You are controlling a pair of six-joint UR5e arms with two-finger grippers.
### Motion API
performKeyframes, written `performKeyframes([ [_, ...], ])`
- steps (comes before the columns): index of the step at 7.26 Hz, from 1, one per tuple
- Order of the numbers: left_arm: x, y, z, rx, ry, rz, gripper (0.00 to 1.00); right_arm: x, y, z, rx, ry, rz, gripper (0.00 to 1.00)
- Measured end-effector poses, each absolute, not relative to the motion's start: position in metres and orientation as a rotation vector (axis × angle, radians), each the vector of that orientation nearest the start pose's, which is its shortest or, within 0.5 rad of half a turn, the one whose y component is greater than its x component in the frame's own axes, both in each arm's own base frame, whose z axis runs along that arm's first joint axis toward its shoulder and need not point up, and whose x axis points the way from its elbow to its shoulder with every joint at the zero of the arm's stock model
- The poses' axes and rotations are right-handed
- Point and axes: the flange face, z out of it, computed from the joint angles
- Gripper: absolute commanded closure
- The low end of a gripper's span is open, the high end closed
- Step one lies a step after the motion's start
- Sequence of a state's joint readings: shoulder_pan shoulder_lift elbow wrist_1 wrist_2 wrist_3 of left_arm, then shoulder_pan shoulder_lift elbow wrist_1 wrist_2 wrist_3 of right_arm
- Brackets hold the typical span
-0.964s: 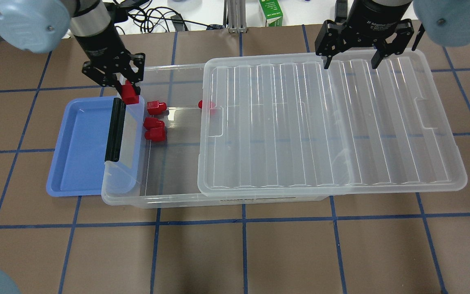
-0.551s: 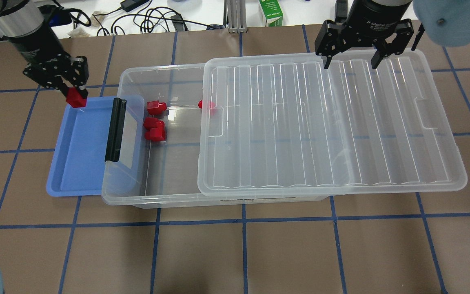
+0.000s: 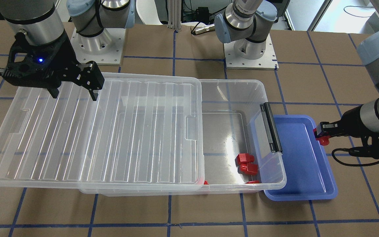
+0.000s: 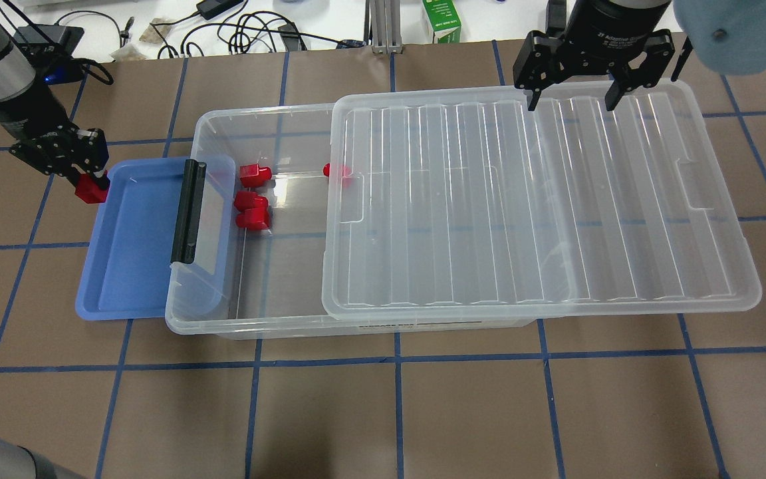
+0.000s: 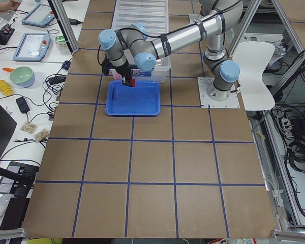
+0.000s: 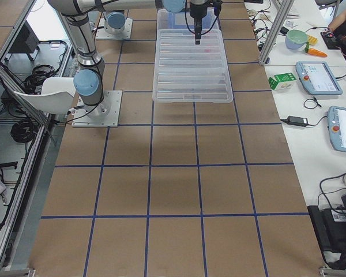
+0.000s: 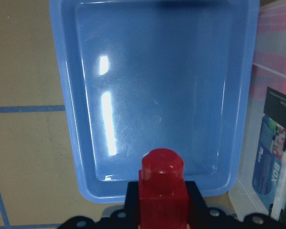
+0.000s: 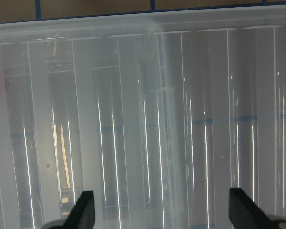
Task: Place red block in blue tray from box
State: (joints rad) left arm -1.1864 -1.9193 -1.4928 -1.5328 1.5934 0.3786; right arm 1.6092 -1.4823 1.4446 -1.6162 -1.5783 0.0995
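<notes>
My left gripper [image 4: 90, 183] is shut on a red block [image 4: 90, 191] and holds it over the far left rim of the blue tray [image 4: 130, 253]. The left wrist view shows the block [image 7: 162, 191] between the fingers, stub forward, above the tray's [image 7: 157, 95] edge. The tray lies beside the end of the clear box [image 4: 276, 313], by its black latch bar [image 4: 187, 213]. Three red blocks [image 4: 252, 198] lie in the box's uncovered end, and another [image 4: 336, 171] lies at the lid's edge. My right gripper [image 4: 572, 103] is open and empty above the far edge of the lid [image 4: 522, 199].
The ribbed lid is slid to the right and overhangs the box's right end. A green carton [image 4: 441, 20] and cables [image 4: 250, 30] lie beyond the table's far edge. The arm bases [image 3: 248, 49] stand on the robot's side of the box.
My left gripper has carried the red block leftward, from the box's latch end across the tray's far edge to its left rim, and a little lower. The right gripper has not moved.
</notes>
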Motion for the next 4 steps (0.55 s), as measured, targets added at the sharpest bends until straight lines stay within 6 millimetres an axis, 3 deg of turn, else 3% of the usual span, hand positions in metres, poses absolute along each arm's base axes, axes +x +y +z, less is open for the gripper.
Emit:
performKeyframes([
  [4,0.104,-0.607,0.253,-0.003,3.201,0.432,1.0,0.153,-0.532,0.509,0.097,3.142,-0.129,0.0],
])
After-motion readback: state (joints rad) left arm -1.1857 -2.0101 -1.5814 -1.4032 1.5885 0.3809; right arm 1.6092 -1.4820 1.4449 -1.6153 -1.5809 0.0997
